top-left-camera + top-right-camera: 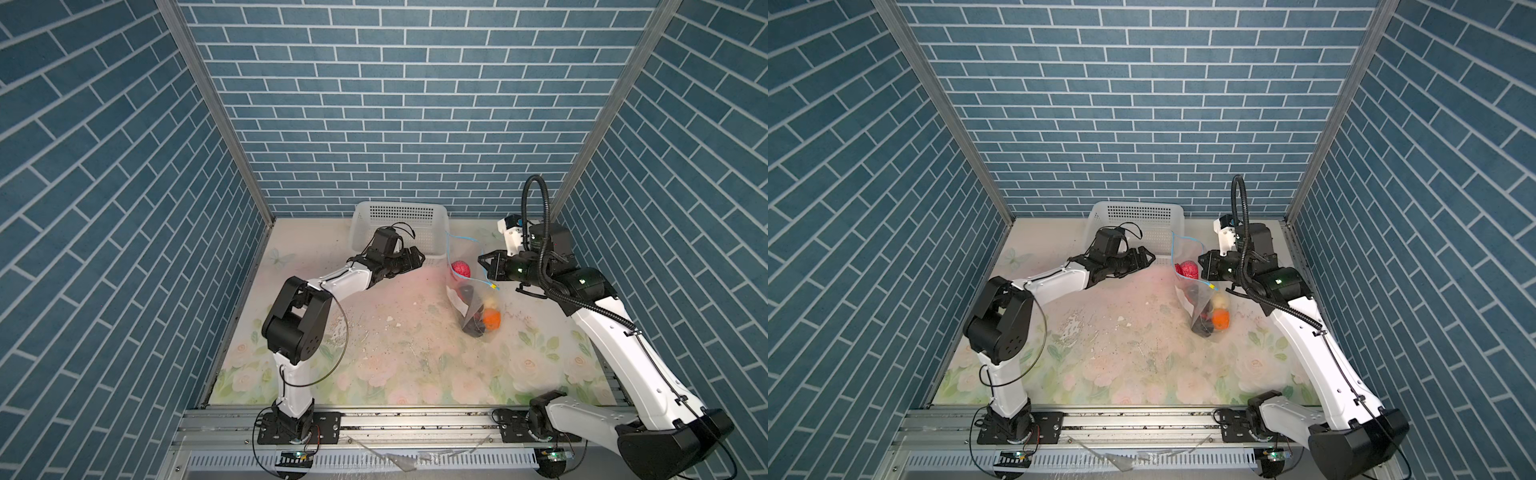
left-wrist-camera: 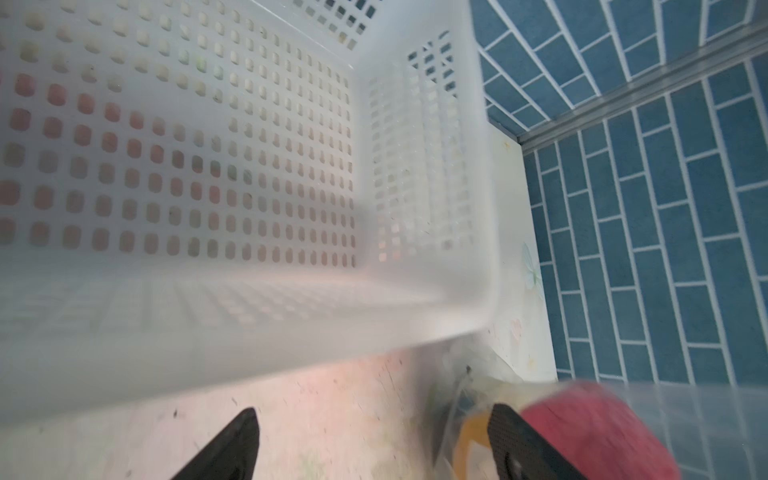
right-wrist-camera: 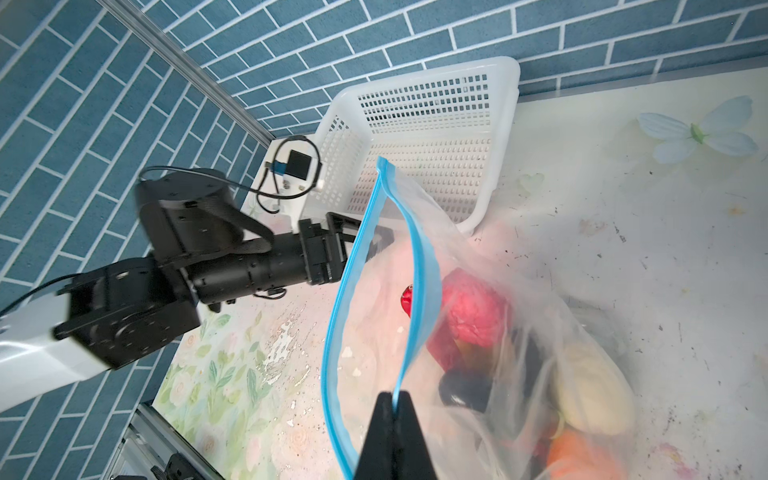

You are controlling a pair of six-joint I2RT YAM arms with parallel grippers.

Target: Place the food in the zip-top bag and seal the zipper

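The zip-top bag [image 1: 469, 305] [image 1: 1198, 305] hangs by its rim, with its lower end on the table. My right gripper [image 3: 392, 399] [image 1: 482, 261] is shut on one side of the blue zipper [image 3: 424, 266], and the bag's mouth gapes open. Inside lies the food: a pink lump [image 3: 473, 316] [image 1: 460, 269], a red chilli [image 3: 408, 301], a black piece [image 3: 465, 386], a cream piece [image 3: 594, 395] and an orange one [image 1: 491, 318] [image 1: 1221, 319]. A yellow tab [image 1: 493, 286] shows on the zipper. My left gripper [image 1: 419, 259] [image 1: 1149, 259] [image 2: 374, 419] is open and empty, just left of the bag's mouth, beside the basket.
A white perforated basket [image 1: 399, 210] [image 2: 208, 299] [image 3: 419, 83] stands at the back against the wall, right behind my left gripper. Blue brick walls enclose three sides. The floral table top [image 1: 374, 340] carries scattered crumbs.
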